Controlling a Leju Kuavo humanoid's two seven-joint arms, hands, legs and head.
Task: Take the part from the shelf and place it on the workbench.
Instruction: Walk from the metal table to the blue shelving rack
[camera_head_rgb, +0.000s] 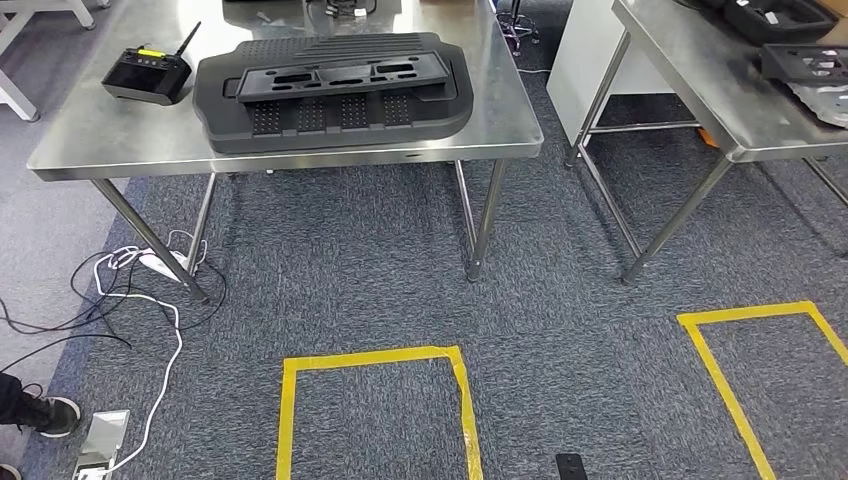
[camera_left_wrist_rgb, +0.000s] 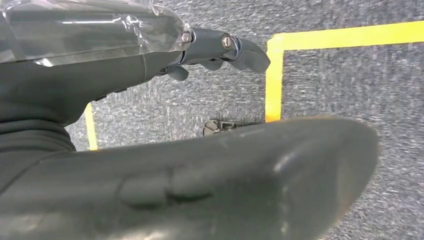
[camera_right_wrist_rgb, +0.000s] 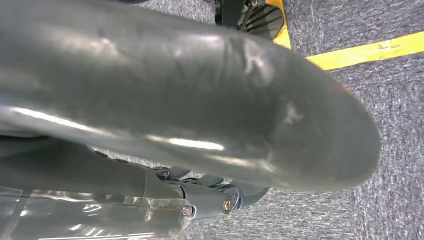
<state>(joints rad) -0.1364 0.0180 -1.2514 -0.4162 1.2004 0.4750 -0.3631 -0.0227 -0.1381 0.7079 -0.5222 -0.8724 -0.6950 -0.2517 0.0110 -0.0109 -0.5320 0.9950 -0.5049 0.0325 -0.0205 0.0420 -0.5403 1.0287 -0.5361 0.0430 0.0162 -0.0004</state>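
Observation:
A large black moulded part (camera_head_rgb: 335, 88) lies flat on the steel workbench (camera_head_rgb: 120, 140) straight ahead in the head view. My left hand (camera_left_wrist_rgb: 165, 150) hangs over the grey carpet, its thick thumb in front and its fingers (camera_left_wrist_rgb: 235, 47) stretched out, with nothing in it. My right hand (camera_right_wrist_rgb: 190, 115) hangs the same way above the carpet, thumb large in the picture, fingers (camera_right_wrist_rgb: 220, 200) partly hidden behind it, and it holds nothing.
A black controller with an antenna (camera_head_rgb: 148, 75) sits on the workbench's left end. A second steel table (camera_head_rgb: 700, 90) at the right carries more black parts (camera_head_rgb: 805, 60). Yellow tape squares (camera_head_rgb: 375, 357) mark the carpet. Cables (camera_head_rgb: 130, 290) and a person's shoe (camera_head_rgb: 45, 412) lie at the left.

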